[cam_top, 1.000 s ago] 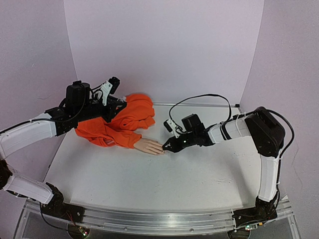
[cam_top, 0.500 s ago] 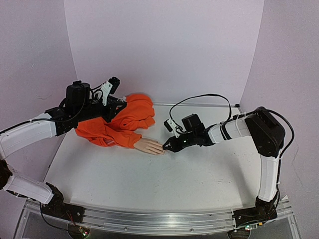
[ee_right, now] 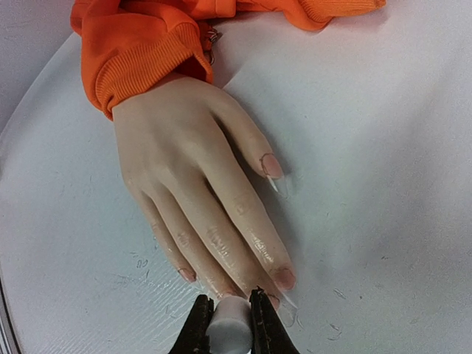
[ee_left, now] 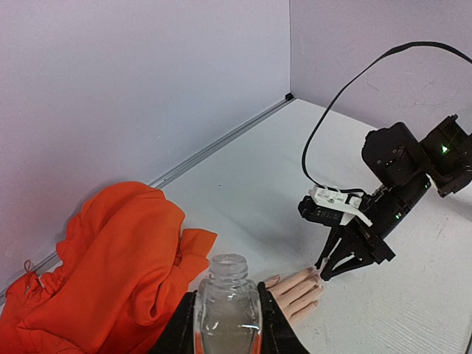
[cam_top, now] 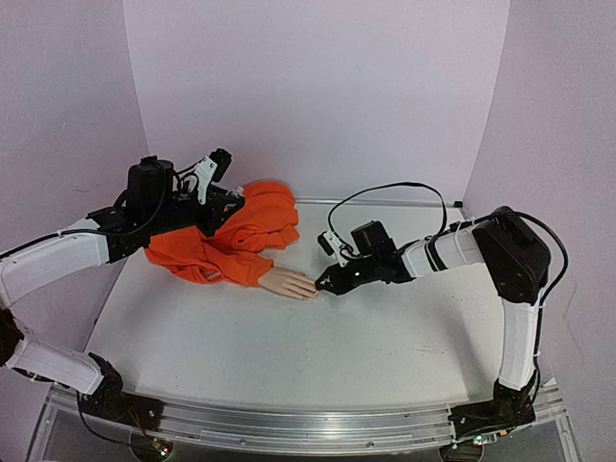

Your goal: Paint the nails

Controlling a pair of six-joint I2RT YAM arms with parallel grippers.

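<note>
While my right claw (ee_right: 228,310) pinches a white cap (ee_right: 228,335), the nails (ee_right: 283,278) lie just ahead, hand (ee_right: 177,147) pointing at it.

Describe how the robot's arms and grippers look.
Both the left arm and right arm have white shells and bulky black joints. The left gripper and right gripper are black. A thin black cable loops above the right wrist, where a green light glows.

High rear camera and both wrist cameras share the mannequin hand (ee_right: 195,177).
</note>
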